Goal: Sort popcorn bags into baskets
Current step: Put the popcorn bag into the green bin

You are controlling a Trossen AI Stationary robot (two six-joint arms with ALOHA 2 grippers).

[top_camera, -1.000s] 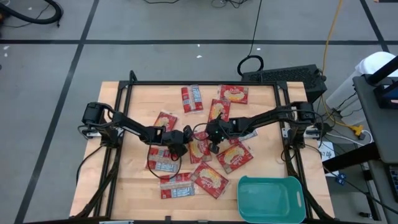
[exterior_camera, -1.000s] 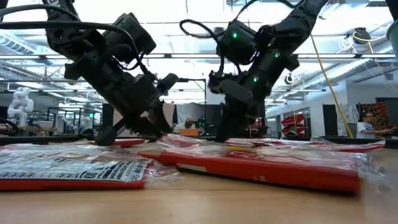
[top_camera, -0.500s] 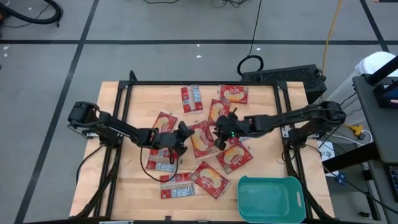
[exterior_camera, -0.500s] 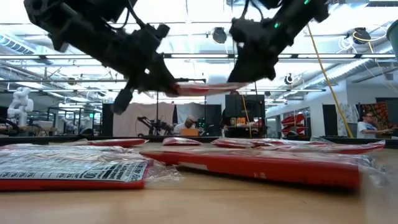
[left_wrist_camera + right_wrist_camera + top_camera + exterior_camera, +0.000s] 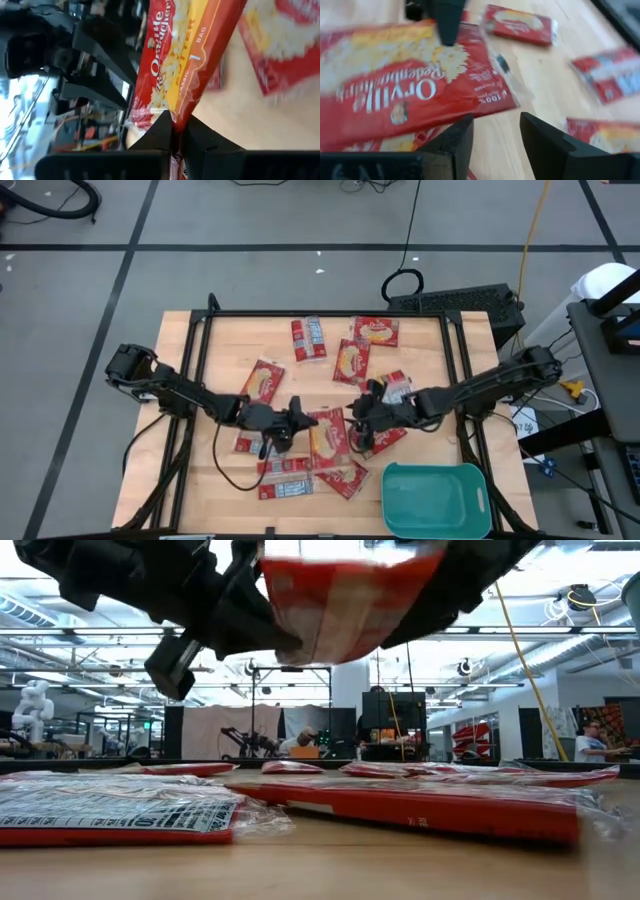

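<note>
The left gripper (image 5: 297, 421) is clamped on the edge of a popcorn bag (image 5: 327, 436), holding it lifted above the table (image 5: 220, 345) near its middle. The bag's print reads "Orville Redenbacher's", with "BUTTER", "BAG" and "100%" legible; smaller text is blurred. The right gripper (image 5: 361, 423) sits just right of that bag, fingers (image 5: 455, 142) spread apart with nothing between them. In the low view the bag (image 5: 340, 605) hangs cut off at the top edge. Other red packets (image 5: 375, 331) lie scattered across the wood; their labels are too small to read. The teal basket (image 5: 436, 498) stands at the near right corner, partly cut off.
</note>
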